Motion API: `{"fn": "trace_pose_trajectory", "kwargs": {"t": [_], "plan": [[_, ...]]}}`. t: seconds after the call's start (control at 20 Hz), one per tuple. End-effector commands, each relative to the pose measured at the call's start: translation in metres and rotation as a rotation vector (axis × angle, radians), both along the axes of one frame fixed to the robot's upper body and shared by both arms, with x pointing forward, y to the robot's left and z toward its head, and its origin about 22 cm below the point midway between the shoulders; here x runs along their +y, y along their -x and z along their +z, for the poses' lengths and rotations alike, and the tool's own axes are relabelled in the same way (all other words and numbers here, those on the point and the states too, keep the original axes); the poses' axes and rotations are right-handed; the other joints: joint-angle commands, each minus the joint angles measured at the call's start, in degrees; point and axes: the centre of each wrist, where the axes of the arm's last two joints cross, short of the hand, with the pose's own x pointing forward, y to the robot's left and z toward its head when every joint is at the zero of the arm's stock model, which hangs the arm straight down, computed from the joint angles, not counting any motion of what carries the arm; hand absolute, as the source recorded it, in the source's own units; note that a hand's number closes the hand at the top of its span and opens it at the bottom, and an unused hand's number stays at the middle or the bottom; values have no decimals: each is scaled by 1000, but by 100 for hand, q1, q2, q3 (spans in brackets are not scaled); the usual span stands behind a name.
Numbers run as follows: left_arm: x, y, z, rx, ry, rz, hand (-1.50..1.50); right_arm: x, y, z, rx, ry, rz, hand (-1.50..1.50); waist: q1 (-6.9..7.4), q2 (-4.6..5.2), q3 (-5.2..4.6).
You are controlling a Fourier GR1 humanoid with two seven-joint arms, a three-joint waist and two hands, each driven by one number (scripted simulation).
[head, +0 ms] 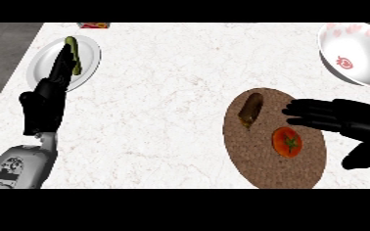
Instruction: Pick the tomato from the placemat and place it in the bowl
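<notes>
A red tomato (287, 142) with a green stem lies on the brown oval placemat (260, 166) at the lower right. My right hand (339, 120) hovers over the mat's right edge, fingers stretched left just above the tomato and thumb hanging below to the right, open and holding nothing. The white bowl (347, 49) with red strawberry prints sits at the far right, partly cut off by the view's edge. My left hand (43, 107) rests open at the left, fingers up.
A dark brown oblong vegetable (251, 108) lies on the mat's upper left. A white plate (85, 61) with a green vegetable (74, 54) stands at the upper left, partly behind my left hand. A small red and yellow item (94, 25) sits at the counter's back edge.
</notes>
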Motion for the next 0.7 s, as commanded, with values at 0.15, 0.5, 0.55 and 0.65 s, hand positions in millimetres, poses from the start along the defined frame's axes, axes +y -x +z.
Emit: {"fn": "trace_pose_trajectory", "kwargs": {"t": [0.15, 0.5, 0.55, 0.65], "plan": [[9, 9, -3, -6, -15, 24, 0, 27, 4, -28, 0, 136, -29, -150, -24, -10, -1], [2, 9, -7, 2, -4, 0, 0, 33, -14, -33, 10, 140, -38, -150, -20, -6, 0], [-2, -1, -2, -5, -6, 1, 0, 21, -4, -74, 35, 144, -15, -150, -6, 8, 3], [10, -9, -15, 18, -3, 9, 0, 48, -9, -63, 33, 144, -29, -150, -36, 0, -1]]}}
